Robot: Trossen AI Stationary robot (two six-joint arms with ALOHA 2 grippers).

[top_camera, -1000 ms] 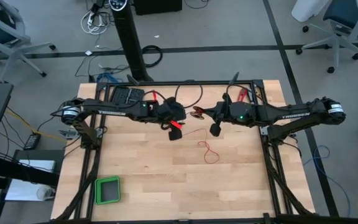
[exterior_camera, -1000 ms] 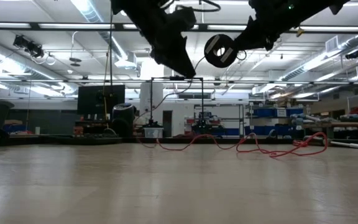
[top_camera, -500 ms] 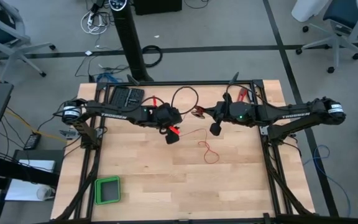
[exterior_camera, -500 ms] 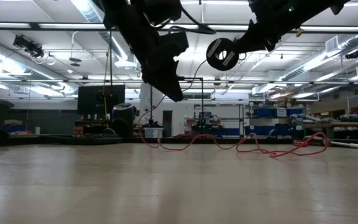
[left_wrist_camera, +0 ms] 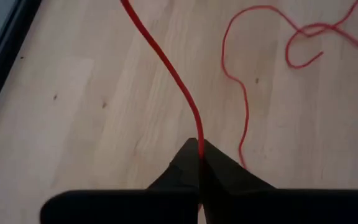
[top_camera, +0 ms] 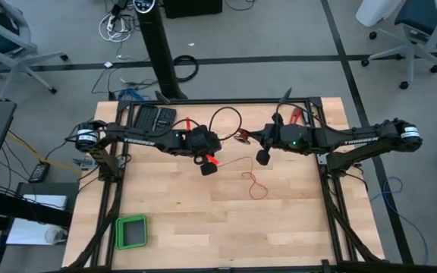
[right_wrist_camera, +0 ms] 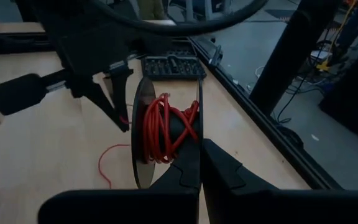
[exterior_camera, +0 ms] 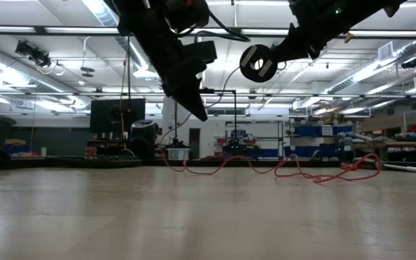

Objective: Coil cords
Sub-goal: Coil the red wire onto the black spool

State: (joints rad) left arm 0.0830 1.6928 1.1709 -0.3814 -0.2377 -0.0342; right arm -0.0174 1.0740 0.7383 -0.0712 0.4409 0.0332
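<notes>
High view: the left gripper was held above the wooden table, closed on the thin red cord, whose slack strand ran from the jaws toward the right arm and ended in loose squiggles on the boards between both arms. The right gripper was shut on a spool. Low view: the cord was seen lying flat, wavy and limp. Left wrist view: the strand was pinched at the fingertips, its long axis leading straight ahead. Right wrist view: red windings were seen on the spool, between thin flat discs, clamped edgewise.
</notes>
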